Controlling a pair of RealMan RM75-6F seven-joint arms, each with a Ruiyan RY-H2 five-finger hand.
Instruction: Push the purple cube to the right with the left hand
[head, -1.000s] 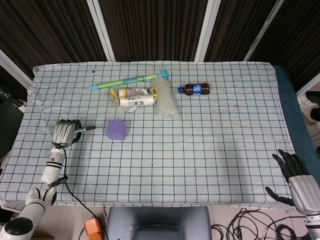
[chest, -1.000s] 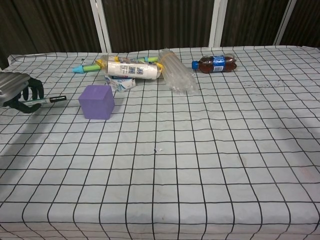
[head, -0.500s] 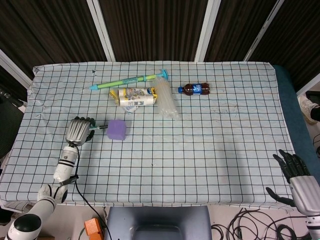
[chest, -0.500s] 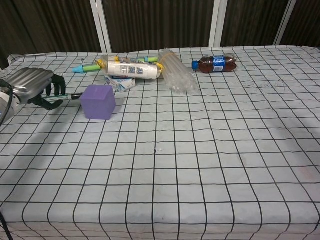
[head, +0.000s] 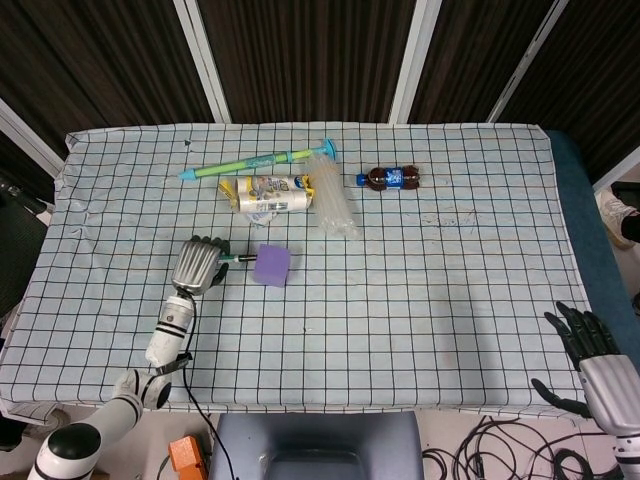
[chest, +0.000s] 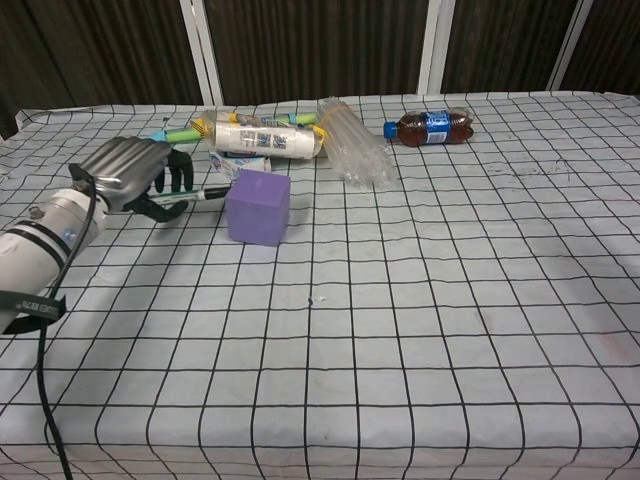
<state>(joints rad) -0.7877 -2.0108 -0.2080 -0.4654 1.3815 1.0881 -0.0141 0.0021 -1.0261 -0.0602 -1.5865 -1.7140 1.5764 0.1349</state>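
Facing camera face-on: purple cube (chest: 258, 207)

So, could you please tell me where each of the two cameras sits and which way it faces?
Head view: high above the near edge, looking steeply down on the checked tablecloth; shows the left hand and right hand.
Chest view: low at the near edge, looking across the table; shows only the left hand.
Shared: the purple foam cube, the brown soda bottle.
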